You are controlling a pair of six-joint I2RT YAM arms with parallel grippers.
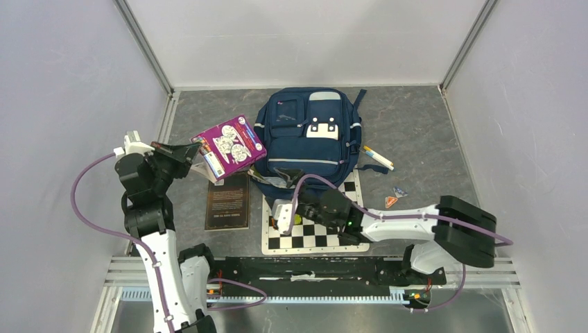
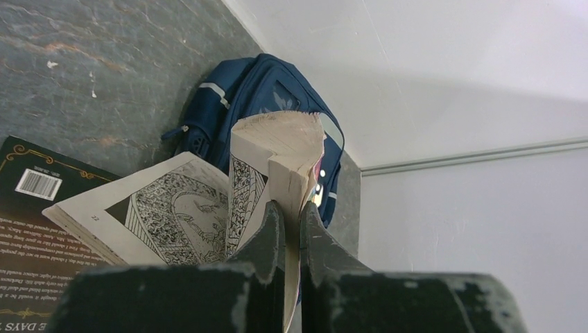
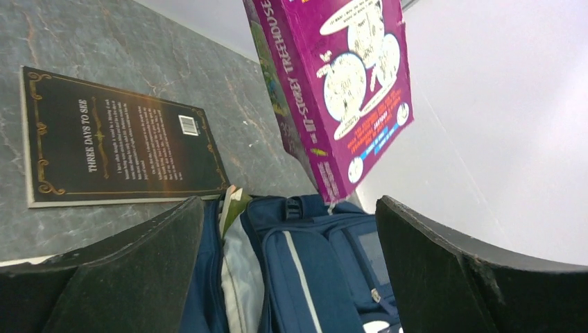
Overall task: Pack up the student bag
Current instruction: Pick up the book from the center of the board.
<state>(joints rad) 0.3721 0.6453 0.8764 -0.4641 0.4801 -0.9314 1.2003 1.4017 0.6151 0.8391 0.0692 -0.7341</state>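
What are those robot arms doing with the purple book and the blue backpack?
They are packing the student bag. The left gripper is shut on the purple book, holding it in the air beside the bag with its pages hanging open. The right gripper is open and empty at the bag's near end. A dark book lies flat on the table, not yet packed.

Navy student bag (image 1: pixel 305 149) with grey stripes, purple book (image 1: pixel 229 146), black-and-white checkerboard (image 1: pixel 305 240)

The left pincer (image 2: pixel 291 207) clamps an open illustrated book (image 2: pixel 173 208), the student bag (image 2: pixel 243 90) lying beyond it.
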